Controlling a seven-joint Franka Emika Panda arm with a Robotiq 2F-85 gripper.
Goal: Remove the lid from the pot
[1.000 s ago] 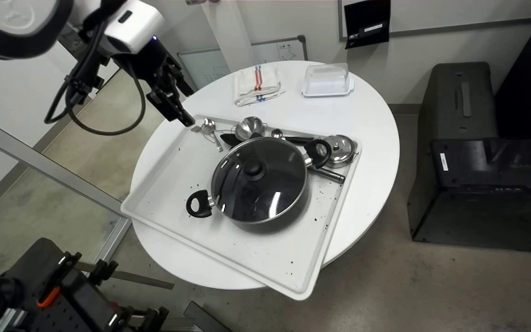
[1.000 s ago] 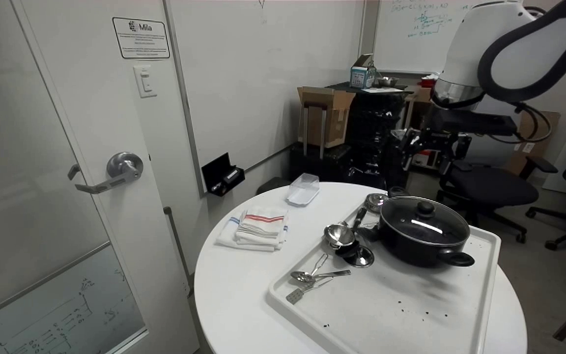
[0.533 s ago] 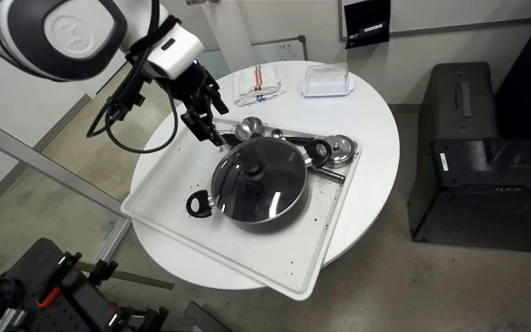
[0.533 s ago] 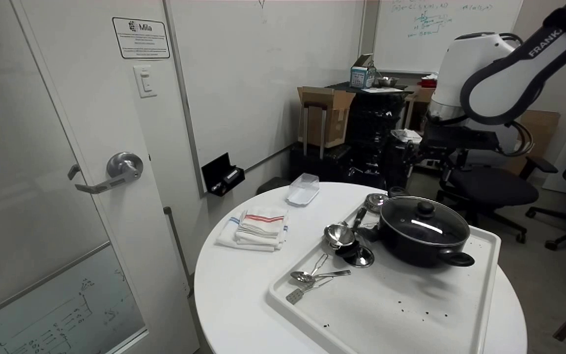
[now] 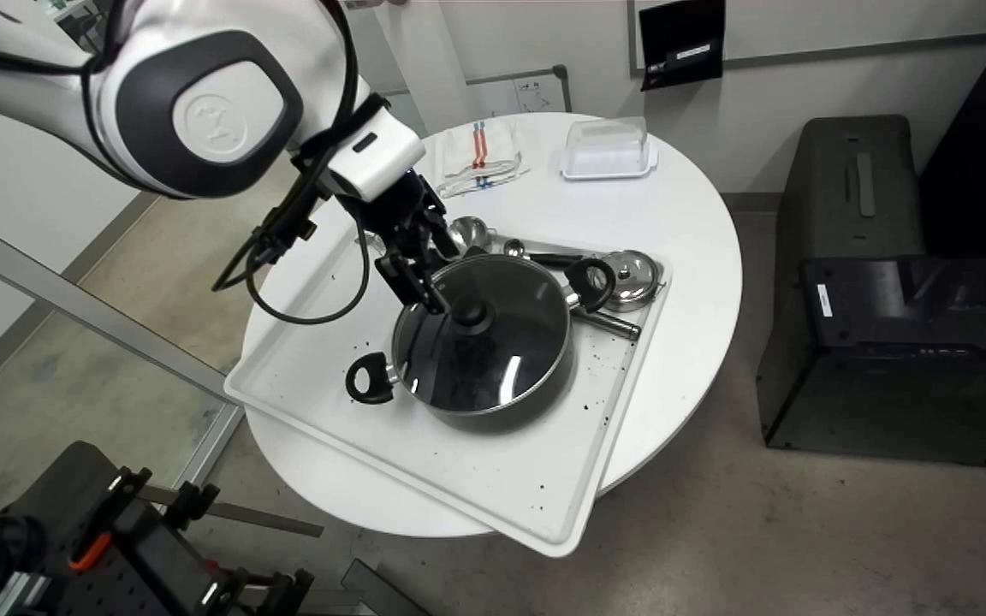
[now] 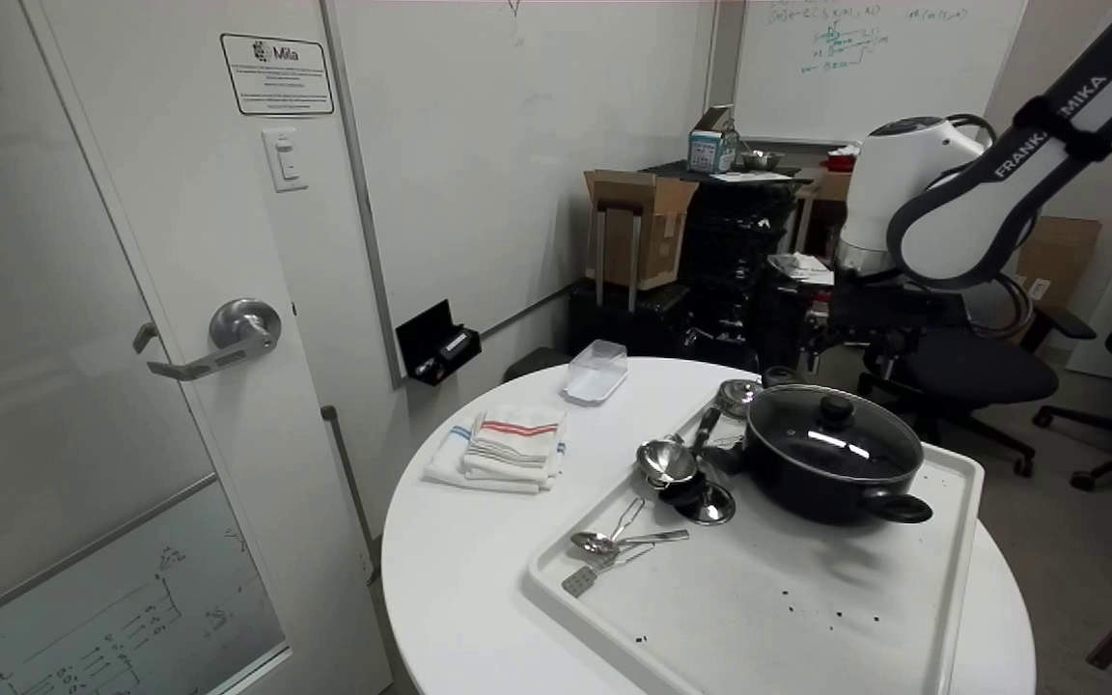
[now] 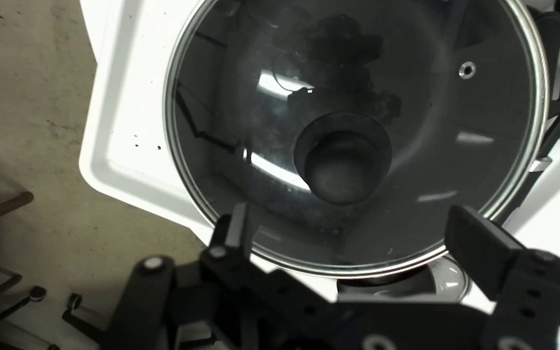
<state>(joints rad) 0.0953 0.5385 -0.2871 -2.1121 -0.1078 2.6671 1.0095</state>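
The glass lid [image 5: 501, 364], with a metal rim and a black centre knob [image 5: 470, 313], sits on the black pot [image 6: 817, 492]. The lid [image 6: 855, 444] lies flat in both exterior views. My gripper [image 5: 447, 280] is open and empty, above the lid's edge on the arm's side and short of the knob. In the other camera's exterior view the gripper [image 6: 850, 367] hangs behind the pot, higher than the lid. In the wrist view the fingers of the gripper [image 7: 348, 211] stand wide apart. The knob [image 7: 341, 167] shows ahead of the fingertips, centred between them, untouched.
The pot stands on a white tray [image 5: 313, 359] on a round table. Small metal cookware [image 6: 667, 463], utensils [image 6: 599, 545] and a small lidded metal pot [image 5: 630, 278] lie beside it. Folded towels [image 5: 478, 158] and a clear plastic box [image 5: 608, 150] are at the back.
My gripper has come in over the tray and down to the pot, open throughout. The lid and pot have not moved.
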